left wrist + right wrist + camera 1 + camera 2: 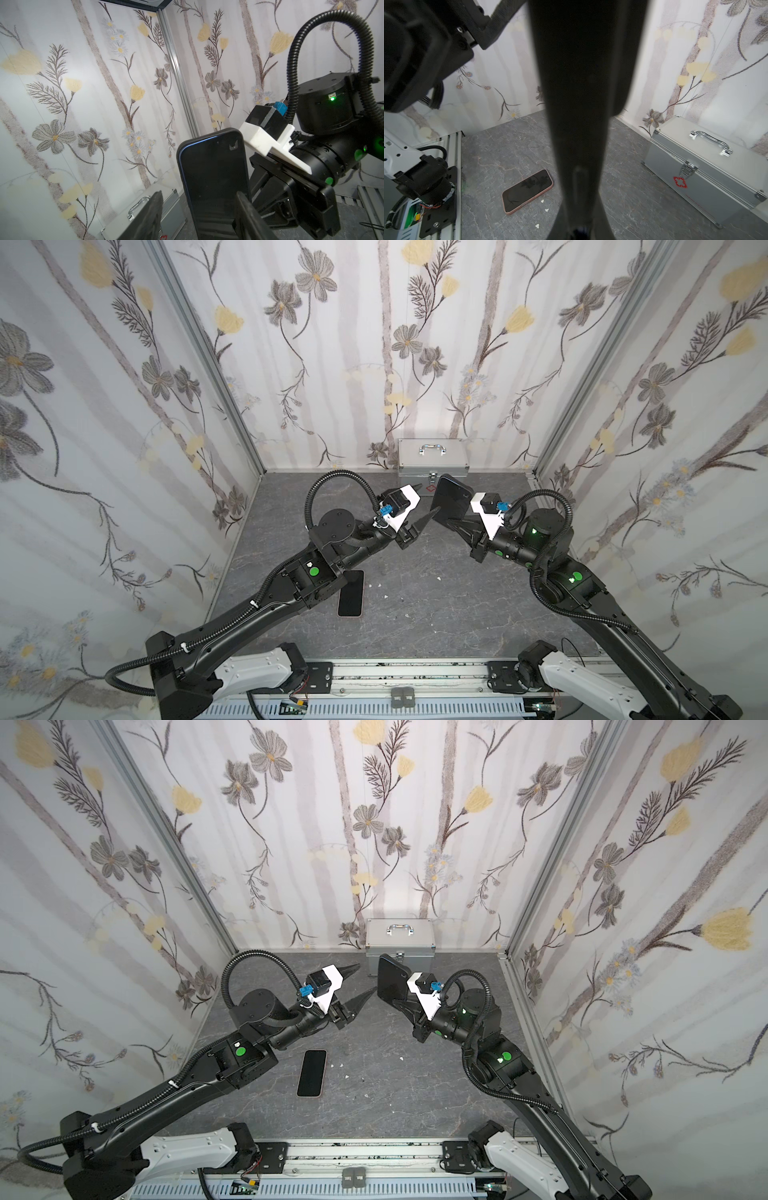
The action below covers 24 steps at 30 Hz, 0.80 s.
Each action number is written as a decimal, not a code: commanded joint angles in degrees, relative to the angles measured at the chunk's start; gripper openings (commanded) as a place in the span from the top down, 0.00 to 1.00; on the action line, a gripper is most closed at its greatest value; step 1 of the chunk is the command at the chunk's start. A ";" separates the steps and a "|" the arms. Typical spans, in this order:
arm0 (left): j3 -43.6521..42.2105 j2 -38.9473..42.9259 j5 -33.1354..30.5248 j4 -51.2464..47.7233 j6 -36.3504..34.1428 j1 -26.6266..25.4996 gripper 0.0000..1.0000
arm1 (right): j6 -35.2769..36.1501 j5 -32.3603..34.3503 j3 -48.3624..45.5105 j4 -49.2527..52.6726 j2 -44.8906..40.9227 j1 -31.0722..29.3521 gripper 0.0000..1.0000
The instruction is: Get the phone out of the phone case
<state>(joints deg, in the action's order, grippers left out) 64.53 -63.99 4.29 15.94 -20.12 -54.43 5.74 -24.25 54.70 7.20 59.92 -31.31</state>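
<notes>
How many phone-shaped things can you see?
2. A pink-edged phone lies flat on the table beside the left arm. A dark slab is held up in the right end effector, before the metal box; phone or bare case, I cannot tell. More may be hidden.

Table (415, 614) centre open; phone (351, 597) lies front-left; metal box (432, 456) blocks back wall; raised phone case (451, 499) above back-centre.
</notes>
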 commanded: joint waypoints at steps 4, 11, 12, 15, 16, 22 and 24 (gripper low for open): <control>-0.72 0.34 1.05 1.55 -2.00 -0.85 0.58 | 5.01 3.12 0.45 -0.42 -0.17 -2.37 1.00; -1.09 0.25 -0.34 2.03 -2.58 -0.88 0.60 | 6.82 1.83 1.25 0.94 0.23 -3.49 1.00; -1.10 0.20 -0.45 2.12 -2.56 -0.86 0.60 | 6.83 1.84 1.29 1.13 0.26 -3.62 1.00; -1.07 0.01 -0.63 2.19 -2.64 -0.94 0.60 | 6.83 1.86 1.05 1.40 0.02 -4.00 1.00; -1.08 0.08 -0.68 2.25 -2.72 -0.94 0.60 | 6.83 1.84 0.94 1.48 0.01 -4.07 1.00; -1.34 0.09 -0.79 2.43 -2.73 -0.92 0.60 | 7.45 1.62 1.20 2.55 0.85 -4.55 1.00; -1.33 0.09 -0.67 2.46 -2.64 -0.94 0.60 | 7.36 1.75 1.20 2.57 0.94 -4.85 1.00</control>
<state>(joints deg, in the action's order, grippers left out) 63.35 -63.90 3.84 16.19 -22.13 -55.35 12.12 -22.13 55.40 11.22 60.60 -35.77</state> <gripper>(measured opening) 0.402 0.089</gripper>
